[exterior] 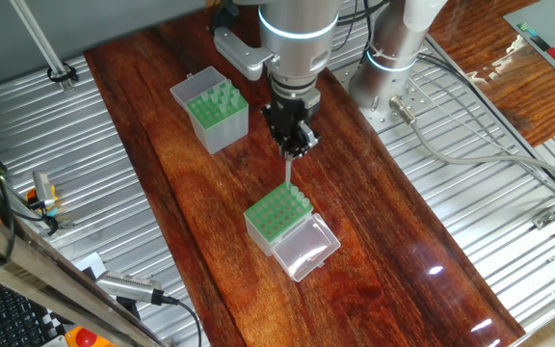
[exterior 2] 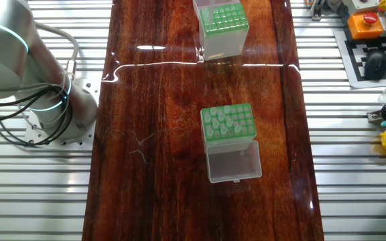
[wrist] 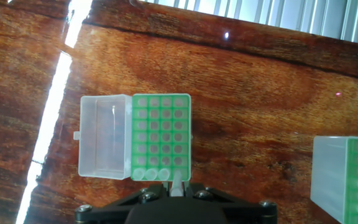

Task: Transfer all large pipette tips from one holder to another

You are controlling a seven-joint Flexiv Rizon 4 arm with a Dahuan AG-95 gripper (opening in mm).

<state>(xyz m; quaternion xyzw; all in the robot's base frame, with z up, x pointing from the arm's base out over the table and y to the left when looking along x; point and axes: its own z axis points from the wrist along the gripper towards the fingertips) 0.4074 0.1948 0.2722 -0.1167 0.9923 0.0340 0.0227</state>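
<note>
One fixed view: end effector [exterior: 294, 145] pinches a pipette tip [exterior: 288, 172] vertically over the lidded box [exterior: 277, 216]; similar grey-sided box [exterior: 214, 109] sits apart on the surface [exterior: 393, 231]. Other fixed view: arm at the left edge. Hand view: tip near box's edge.

Glossy dark wood table [exterior: 200, 193], ribbed metal surfaces [exterior: 470, 193] on both sides, bright light glare [exterior 2: 179, 65], perhaps a keyboard [exterior: 8, 304] at the corner.

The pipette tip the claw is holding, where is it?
In one fixed view, the pipette tip hangs from the claw, just above the more central box with the clear lid.
</note>
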